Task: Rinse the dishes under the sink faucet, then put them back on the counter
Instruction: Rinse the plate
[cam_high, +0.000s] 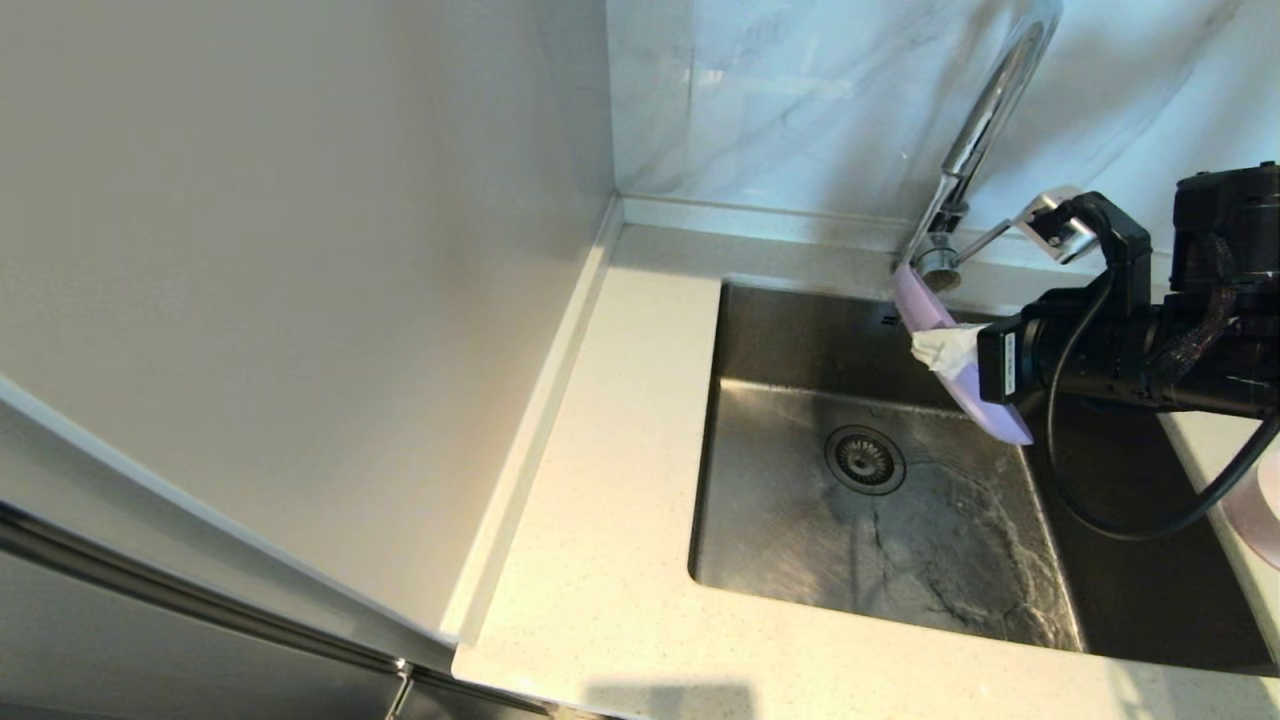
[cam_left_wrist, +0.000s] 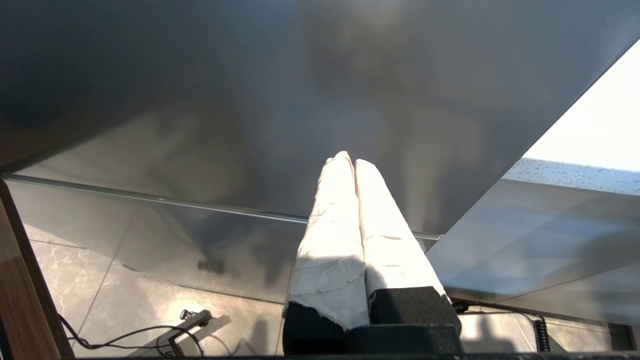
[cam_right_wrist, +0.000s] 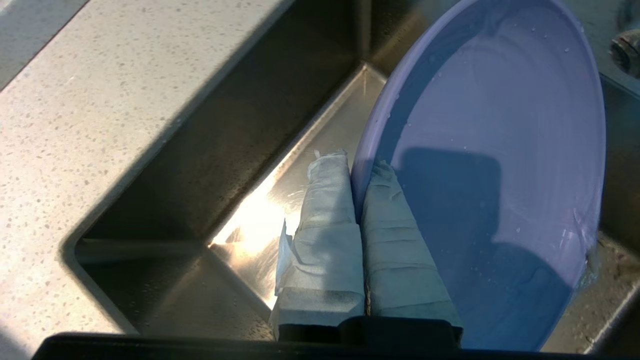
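My right gripper (cam_high: 940, 350) is shut on the rim of the lilac plate (cam_high: 945, 330), holding it tilted on edge over the back right of the sink (cam_high: 800, 540), just below the chrome faucet (cam_high: 975, 130) spout. In the right wrist view the taped fingers (cam_right_wrist: 325, 210) pinch the plate (cam_right_wrist: 500, 165) rim, and water drops dot its inner face. A thin water stream runs from the spout onto the plate's top end. A sliver of the pale pink bowl (cam_high: 1262, 520) sits on the counter (cam_high: 620, 440) at the right edge. My left gripper (cam_left_wrist: 350, 159) is shut on nothing, parked low beside a steel panel, out of the head view.
The faucet's side lever (cam_high: 1040, 222) sticks out right of its base, behind my right arm. The drain strainer (cam_high: 865, 460) lies mid-basin, with wet streaks on the basin floor. A grey cabinet side (cam_high: 300, 300) walls off the left.
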